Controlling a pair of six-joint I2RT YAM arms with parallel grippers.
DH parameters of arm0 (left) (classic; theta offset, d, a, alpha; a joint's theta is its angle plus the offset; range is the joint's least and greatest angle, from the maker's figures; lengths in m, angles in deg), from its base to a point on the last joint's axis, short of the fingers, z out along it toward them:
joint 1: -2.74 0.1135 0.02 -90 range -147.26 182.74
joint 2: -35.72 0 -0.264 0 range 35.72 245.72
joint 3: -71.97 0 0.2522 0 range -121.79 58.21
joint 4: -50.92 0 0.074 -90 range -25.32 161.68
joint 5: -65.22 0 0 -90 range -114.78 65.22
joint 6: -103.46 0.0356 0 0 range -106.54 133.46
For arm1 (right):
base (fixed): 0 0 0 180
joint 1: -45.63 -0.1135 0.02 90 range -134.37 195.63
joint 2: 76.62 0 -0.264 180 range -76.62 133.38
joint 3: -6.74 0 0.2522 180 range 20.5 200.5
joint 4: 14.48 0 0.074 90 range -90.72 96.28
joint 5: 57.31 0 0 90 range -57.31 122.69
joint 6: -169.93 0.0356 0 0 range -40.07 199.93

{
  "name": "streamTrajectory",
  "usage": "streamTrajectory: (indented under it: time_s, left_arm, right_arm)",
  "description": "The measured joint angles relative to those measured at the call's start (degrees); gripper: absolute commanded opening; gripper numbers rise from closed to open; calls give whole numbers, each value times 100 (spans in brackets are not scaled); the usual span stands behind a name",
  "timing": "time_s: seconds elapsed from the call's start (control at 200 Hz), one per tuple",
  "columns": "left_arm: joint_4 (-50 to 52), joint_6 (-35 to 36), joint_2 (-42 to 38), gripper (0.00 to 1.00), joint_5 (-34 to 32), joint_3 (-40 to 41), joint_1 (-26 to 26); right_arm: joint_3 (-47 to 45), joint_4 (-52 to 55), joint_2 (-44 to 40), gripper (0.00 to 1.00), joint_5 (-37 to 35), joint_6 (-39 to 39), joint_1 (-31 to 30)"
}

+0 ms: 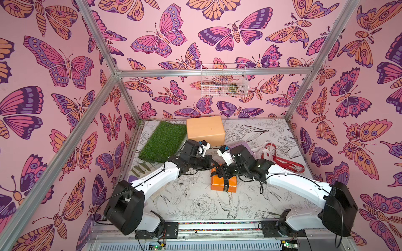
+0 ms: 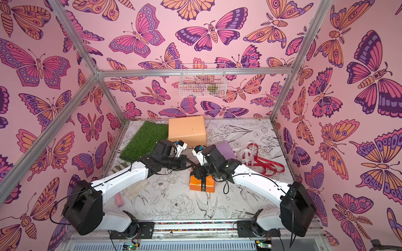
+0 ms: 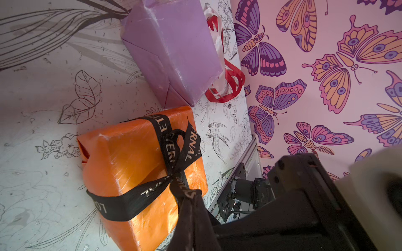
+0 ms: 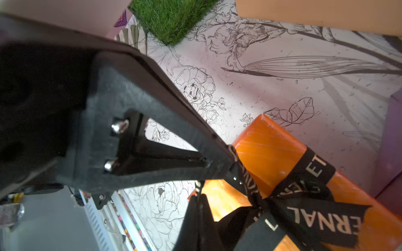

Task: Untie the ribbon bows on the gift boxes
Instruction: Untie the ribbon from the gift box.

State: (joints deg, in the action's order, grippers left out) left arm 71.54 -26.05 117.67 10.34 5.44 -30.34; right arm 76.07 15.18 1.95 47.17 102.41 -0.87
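Observation:
The orange gift box [image 1: 224, 184] [image 3: 130, 163] sits mid-table with the black lettered ribbon [image 3: 174, 152] [image 4: 304, 195] tied in a bow on top. My left gripper [image 3: 191, 196] [image 1: 215, 164] is shut on one tail of that bow, just off the box's edge. My right gripper [image 4: 199, 195] [image 1: 218, 173] is shut beside the knot, with a fold of black ribbon running into its fingers. The lilac box [image 3: 174, 50] [image 1: 247, 145] and the peach box [image 1: 205, 129] carry no ribbon. The red ribbon [image 1: 285, 163] and the white ribbon [image 1: 264, 150] lie loose on the table right of the lilac box.
A green grass mat [image 1: 163, 141] lies at the back left beside the peach box. A wire basket [image 1: 224, 80] hangs on the back wall. Green strips [image 1: 141, 168] and a pale cloth [image 2: 134, 187] lie under the left arm. Metal frame posts bound the table.

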Motion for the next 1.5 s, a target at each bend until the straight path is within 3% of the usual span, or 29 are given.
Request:
streamTrajectory:
  time_s: [0.095,0.19,0.245,0.325,0.426,0.561,0.811,1.051,1.116,1.247,1.502]
  left_arm:
    - [-37,-2,0,47,4,24,0]
    - [-103,42,-11,55,4,92,0]
    - [-125,61,-66,53,-4,219,0]
    - [-111,151,-227,47,-28,470,0]
    - [-90,236,-413,39,-66,662,-13]
    - [-138,330,-492,36,-105,708,-81]
    - [-264,673,-214,43,-103,595,-479]
    - [-269,1016,232,37,-149,422,-629]
    - [-275,1093,310,31,-175,354,-678]
    - [-302,1196,457,0,-199,264,-758]
    - [-289,1349,428,0,-391,271,-778]
  right_arm:
    - [-31,-11,-72,0,-188,179,17]
    - [-205,-116,-223,0,-173,472,208]
    - [-446,-398,-284,0,42,745,481]
    - [-922,-946,-271,9,496,1231,955]
    - [-1375,-1394,-149,9,920,1687,1344]
    - [-1443,-1563,-92,7,1215,1923,1379]
    - [-1443,-1738,-142,6,1362,2020,1379]
    - [-1443,-1742,-142,5,1362,2103,1410]
    - [-1443,-1740,-142,5,1362,2105,1445]
    - [-1443,-1740,-144,6,1366,2111,1506]
    - [-1443,-1502,-330,9,1362,2096,1655]
